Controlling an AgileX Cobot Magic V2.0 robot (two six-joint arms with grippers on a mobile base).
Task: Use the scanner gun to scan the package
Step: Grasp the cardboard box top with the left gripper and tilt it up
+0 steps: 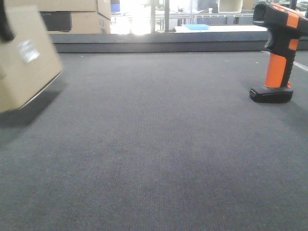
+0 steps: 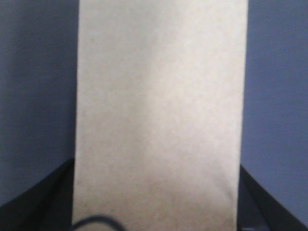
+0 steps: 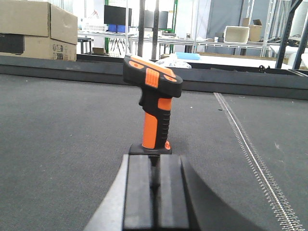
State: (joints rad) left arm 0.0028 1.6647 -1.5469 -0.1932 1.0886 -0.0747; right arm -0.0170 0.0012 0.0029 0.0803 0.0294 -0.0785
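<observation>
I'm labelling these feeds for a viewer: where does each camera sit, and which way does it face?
Exterior front-facing: low over the mat, looking across it; package left, scanner gun right; no arm clearly shown.
Left wrist: looks along the left end effector's fingers at the package, close.
Right wrist: looks past the shut right end effector at the upright scanner gun.
Shared: front and right wrist both show the scanner gun.

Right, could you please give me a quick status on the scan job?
Left gripper shut on the package, held tilted. Right gripper shut, empty, facing upright scanner gun. Nothing between them.
</observation>
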